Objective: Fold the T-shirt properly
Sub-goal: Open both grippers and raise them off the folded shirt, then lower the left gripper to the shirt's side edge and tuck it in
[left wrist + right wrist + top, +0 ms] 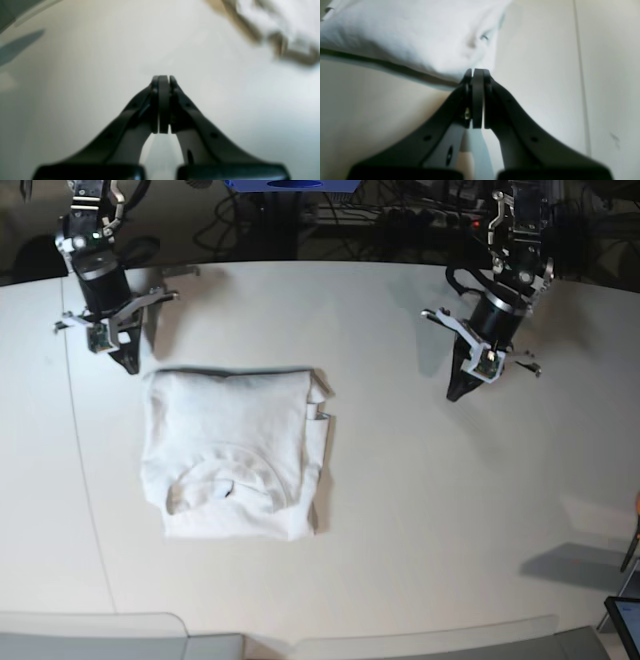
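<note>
- Left wrist view: the left gripper (163,80) has its jaws closed on nothing, over bare surface (75,87); a blurred corner of the T-shirt (280,22) lies well off at top right, too soft to read.
- Right wrist view: the right gripper (477,72) has its jaws closed and empty just beside the T-shirt's edge; whether it touches is unclear.
- Base view: the T-shirt lies in a folded rectangle, collar showing, near the right gripper. The folding looks finished; next, at most a tidy-up or retreat.
</note>
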